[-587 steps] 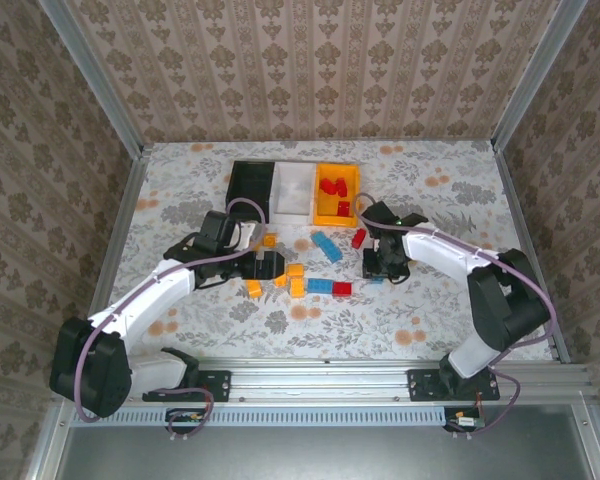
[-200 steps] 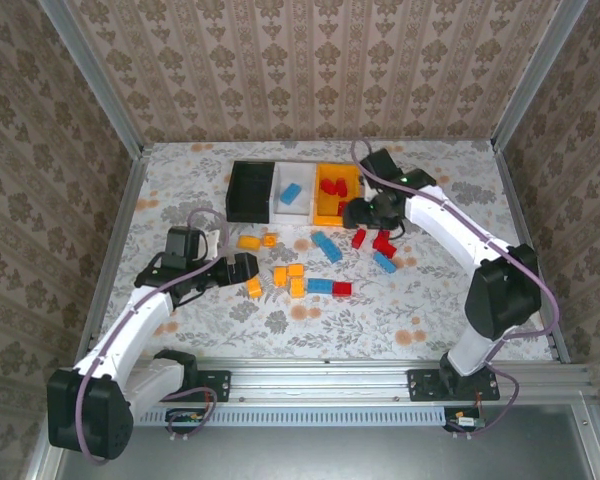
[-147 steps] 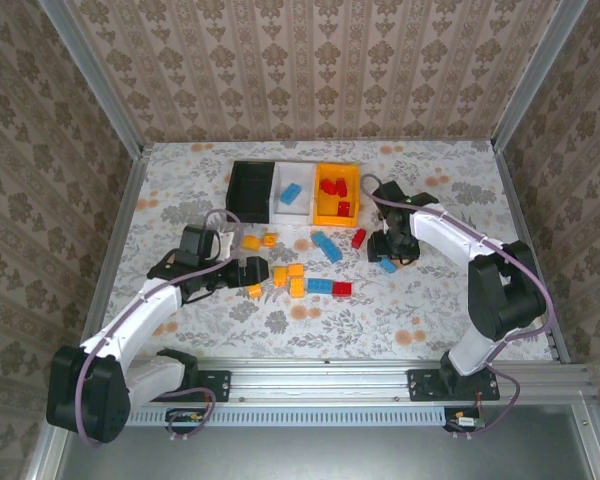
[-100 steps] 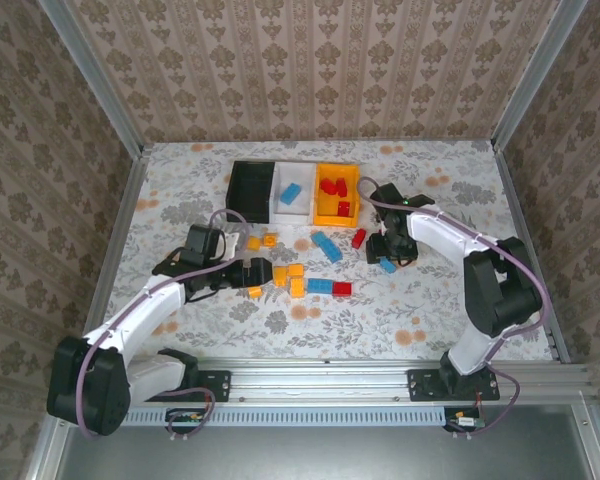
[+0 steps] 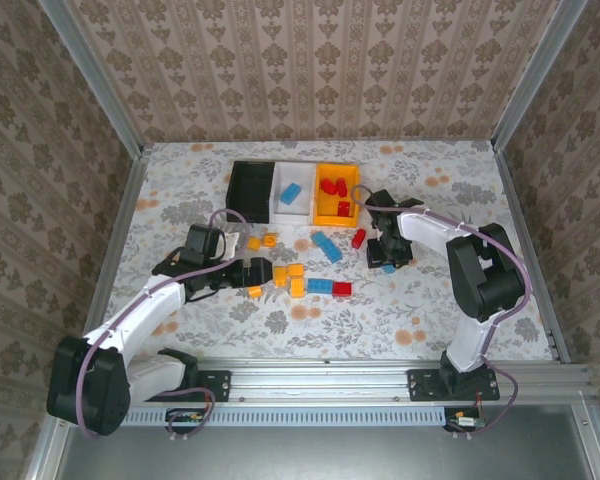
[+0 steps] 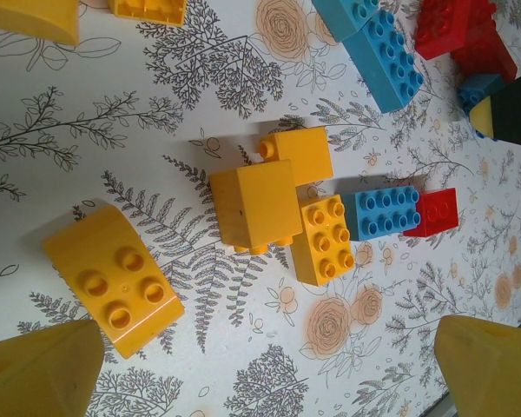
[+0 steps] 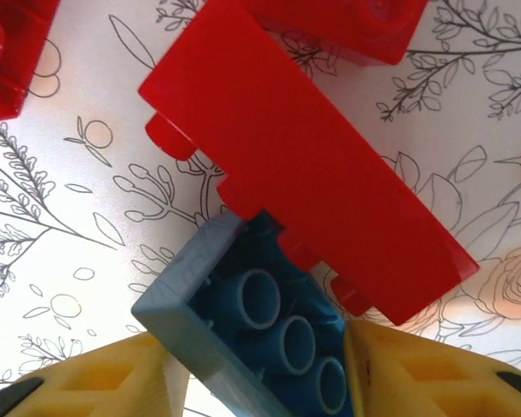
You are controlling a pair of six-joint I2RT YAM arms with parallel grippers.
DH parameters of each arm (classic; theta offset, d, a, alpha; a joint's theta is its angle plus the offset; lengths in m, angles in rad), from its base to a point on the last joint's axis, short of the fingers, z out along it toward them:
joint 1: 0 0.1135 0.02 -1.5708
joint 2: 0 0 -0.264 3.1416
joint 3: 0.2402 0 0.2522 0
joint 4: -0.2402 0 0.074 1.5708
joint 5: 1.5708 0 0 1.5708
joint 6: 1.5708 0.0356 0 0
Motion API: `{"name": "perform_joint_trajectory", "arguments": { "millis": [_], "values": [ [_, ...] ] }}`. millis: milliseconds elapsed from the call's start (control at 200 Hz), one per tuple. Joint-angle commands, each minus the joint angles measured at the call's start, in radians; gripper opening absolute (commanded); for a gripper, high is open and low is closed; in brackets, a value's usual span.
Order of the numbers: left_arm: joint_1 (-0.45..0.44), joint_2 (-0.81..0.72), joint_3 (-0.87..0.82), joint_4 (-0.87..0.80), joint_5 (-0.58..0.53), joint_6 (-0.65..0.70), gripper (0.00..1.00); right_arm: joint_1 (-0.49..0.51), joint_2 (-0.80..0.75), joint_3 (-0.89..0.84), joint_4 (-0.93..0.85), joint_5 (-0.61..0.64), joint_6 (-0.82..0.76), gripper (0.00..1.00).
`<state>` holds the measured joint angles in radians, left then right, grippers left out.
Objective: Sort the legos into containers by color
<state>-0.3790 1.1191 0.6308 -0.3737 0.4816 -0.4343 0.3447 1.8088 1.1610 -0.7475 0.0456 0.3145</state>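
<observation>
- The right gripper [image 7: 252, 382] straddles an upturned blue brick [image 7: 260, 321]; a red brick [image 7: 304, 191] touches it at twelve o'clock.
- The left gripper [image 6: 265, 360] gapes wide, empty, above yellow bricks [image 6: 252, 204].

Arms: left arm [image 5: 140, 310] and right arm [image 5: 435, 228], white shells, black joints
Cables [image 5: 227, 212]: purplish-grey, looping loose along each (rather untidy)
Fingers [image 6: 39, 373]: yellow, wedge-shaped
Bases [image 5: 180, 372]: black, bolted blocks

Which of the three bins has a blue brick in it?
The white bin, between the black bin and orange bin: one blue brick lies inside. The orange bin holds red bricks.
</observation>
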Motion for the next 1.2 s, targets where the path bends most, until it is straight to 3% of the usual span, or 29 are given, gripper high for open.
{"name": "perform_joint_trajectory", "arguments": {
  "millis": [0, 125, 255, 655, 900, 1195],
  "values": [
    [-0.003, -0.003, 0.022, -0.011, -0.005, 0.002, 1.0, 0.004, 0.008, -0.015, 0.006, -0.01, 0.002, 0.42],
    [-0.002, -0.003, 0.021, -0.011, -0.005, 0.005, 1.0, 0.005, -0.01, -0.02, 0.005, -0.025, 0.007, 0.32],
    [-0.001, -0.001, 0.026, -0.011, -0.005, 0.006, 1.0, 0.01, -0.053, -0.017, 0.005, -0.072, 0.024, 0.29],
    [0.002, -0.004, 0.028, -0.016, -0.003, 0.012, 1.0, 0.02, -0.127, 0.185, 0.006, -0.326, 0.144, 0.29],
    [0.006, -0.012, 0.029, -0.02, -0.005, 0.009, 1.0, 0.05, 0.051, 0.429, 0.181, -0.557, 0.299, 0.29],
    [0.047, -0.058, 0.003, -0.054, -0.002, 0.029, 1.0, 0.083, 0.38, 0.736, 0.263, -0.607, 0.404, 0.29]
  ]
}}
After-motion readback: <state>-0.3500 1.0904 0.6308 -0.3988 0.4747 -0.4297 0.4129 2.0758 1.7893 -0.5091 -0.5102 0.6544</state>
